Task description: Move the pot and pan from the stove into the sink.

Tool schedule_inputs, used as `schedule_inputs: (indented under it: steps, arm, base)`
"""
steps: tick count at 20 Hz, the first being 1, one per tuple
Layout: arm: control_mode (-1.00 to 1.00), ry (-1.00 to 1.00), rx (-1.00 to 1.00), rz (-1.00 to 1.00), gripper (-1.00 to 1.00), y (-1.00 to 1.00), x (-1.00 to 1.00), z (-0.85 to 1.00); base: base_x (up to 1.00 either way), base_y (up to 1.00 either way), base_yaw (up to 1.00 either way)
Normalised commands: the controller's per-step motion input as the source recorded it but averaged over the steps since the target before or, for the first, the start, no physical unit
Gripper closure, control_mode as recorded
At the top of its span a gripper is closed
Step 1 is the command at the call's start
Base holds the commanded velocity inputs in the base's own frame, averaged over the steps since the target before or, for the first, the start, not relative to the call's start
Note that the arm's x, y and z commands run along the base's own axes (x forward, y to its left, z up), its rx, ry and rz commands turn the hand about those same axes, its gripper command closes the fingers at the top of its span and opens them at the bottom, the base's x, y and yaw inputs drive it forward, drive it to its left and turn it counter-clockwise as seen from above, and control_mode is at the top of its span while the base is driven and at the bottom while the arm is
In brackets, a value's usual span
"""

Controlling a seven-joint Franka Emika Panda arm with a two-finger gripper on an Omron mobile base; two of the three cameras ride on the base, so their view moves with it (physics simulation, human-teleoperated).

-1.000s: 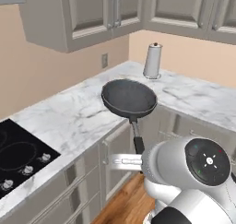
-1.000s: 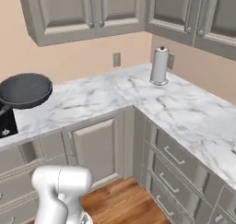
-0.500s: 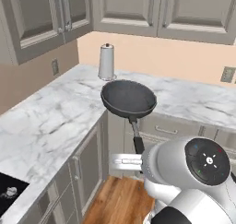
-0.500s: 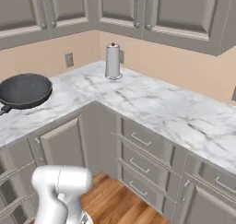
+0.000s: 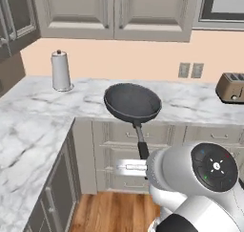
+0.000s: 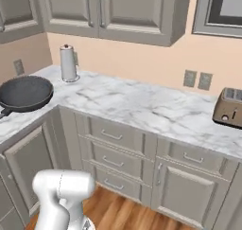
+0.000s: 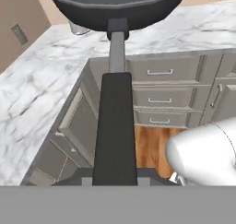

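Small round dark-grey pan (image 5: 132, 102) with long black handle held in the air above the white marble counter (image 5: 33, 126) corner, right of a paper towel roll (image 5: 60, 70). Tool (image 7: 115, 179) closed tight on the handle end.

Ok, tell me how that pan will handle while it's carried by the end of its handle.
The pan is held at the far end of its long handle by the gripper, so its weight probably levers downward. It looks rigid, so it should not flex. The smooth, straight handle could twist in the grip if the base turns fast.
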Motion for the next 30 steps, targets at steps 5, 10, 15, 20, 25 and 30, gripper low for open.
schedule_inputs:
  steps: [5,10,15,20,25,30]
  arm:
    - [1.0,0.0,0.0,0.0,1.0,0.0,0.0,0.0]
    - [1.0,0.0,0.0,0.0,1.0,0.0,0.0,0.0]
    - [1.0,0.0,0.0,0.0,1.0,0.0,0.0,0.0]
    - [1.0,0.0,0.0,0.0,1.0,0.0,0.0,0.0]
    - [1.0,0.0,0.0,0.0,1.0,0.0,0.0,0.0]
    - [1.0,0.0,0.0,0.0,1.0,0.0,0.0,0.0]
  base:
    - [0.0,-0.06,-0.5]
    - [0.0,-0.13,-0.41]
    - [0.13,0.03,-0.01]
    - [0.81,0.34,-0.04]
    - [0.54,0.2,-0.01]
    - [0.0,-0.3,0.0]
